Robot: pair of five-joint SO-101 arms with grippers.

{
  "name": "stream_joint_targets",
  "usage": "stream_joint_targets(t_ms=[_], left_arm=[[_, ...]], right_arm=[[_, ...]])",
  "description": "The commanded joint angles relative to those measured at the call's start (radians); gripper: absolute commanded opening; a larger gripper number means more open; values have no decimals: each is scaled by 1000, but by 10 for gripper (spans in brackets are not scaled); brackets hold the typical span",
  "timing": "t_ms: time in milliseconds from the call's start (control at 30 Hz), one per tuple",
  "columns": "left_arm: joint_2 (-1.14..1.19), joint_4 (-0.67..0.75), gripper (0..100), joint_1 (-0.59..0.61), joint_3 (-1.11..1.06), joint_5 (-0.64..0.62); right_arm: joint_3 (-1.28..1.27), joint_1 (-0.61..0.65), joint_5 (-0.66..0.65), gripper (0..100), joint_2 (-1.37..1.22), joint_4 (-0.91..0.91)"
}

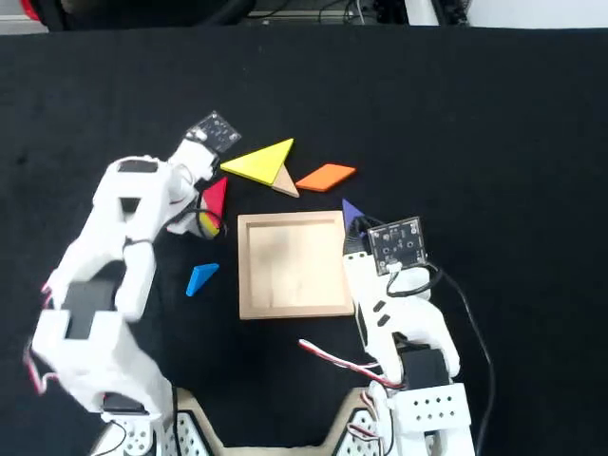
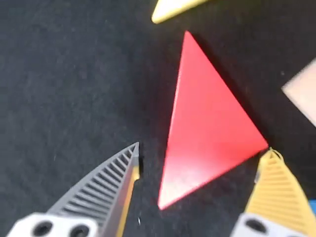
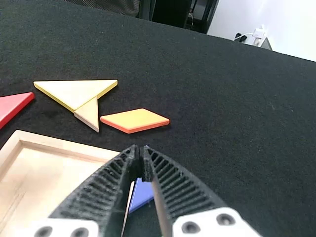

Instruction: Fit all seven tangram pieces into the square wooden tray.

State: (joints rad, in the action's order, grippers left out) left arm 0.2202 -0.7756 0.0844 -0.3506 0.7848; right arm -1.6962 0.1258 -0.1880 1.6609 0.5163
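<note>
In the left wrist view a red triangle (image 2: pixel 207 128) lies flat on the black cloth, and my left gripper (image 2: pixel 202 149) stands open astride it, one finger on each side. From above, that red triangle (image 1: pixel 215 198) is left of the square wooden tray (image 1: pixel 245 266), which holds nothing. My right gripper (image 3: pixel 139 149) is shut, its tips together at the tray's far right corner. A blue-violet piece (image 3: pixel 142 192) shows through the gap behind the tips, lying beside the tray wall (image 1: pixel 351 210). Beyond the tray lie a yellow triangle (image 1: pixel 261 161), a small wooden triangle (image 1: pixel 285 183) and an orange parallelogram (image 1: pixel 326 176).
A small blue triangle (image 1: pixel 201 277) lies alone left of the tray. The right arm's body (image 1: pixel 399 313) stands along the tray's right side. Open black cloth stretches behind the pieces and to the right.
</note>
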Motion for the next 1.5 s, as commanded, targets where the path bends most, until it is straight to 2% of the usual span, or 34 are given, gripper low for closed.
stream_joint_targets(t_ms=[0,100,267,400,833,1000,1200,1467], left_arm=[[126,-109,366,-28,255,11],[189,-181,366,-51,352,5],[247,-189,366,-56,426,5],[278,-189,364,-54,427,3],[299,-195,363,-56,429,-121],[299,-196,361,-50,418,-121],[299,-196,274,-58,404,-118],[299,-233,270,-56,415,-117]], right_arm=[[1,14,-9,15,-8,-26],[1,14,-9,15,-7,-26],[1,14,-9,15,-7,-26],[1,14,-41,15,-10,-26],[1,14,-43,15,-10,-26],[1,14,-43,15,-10,-26],[1,14,-43,15,-10,-25],[1,14,-43,15,-10,-25]])
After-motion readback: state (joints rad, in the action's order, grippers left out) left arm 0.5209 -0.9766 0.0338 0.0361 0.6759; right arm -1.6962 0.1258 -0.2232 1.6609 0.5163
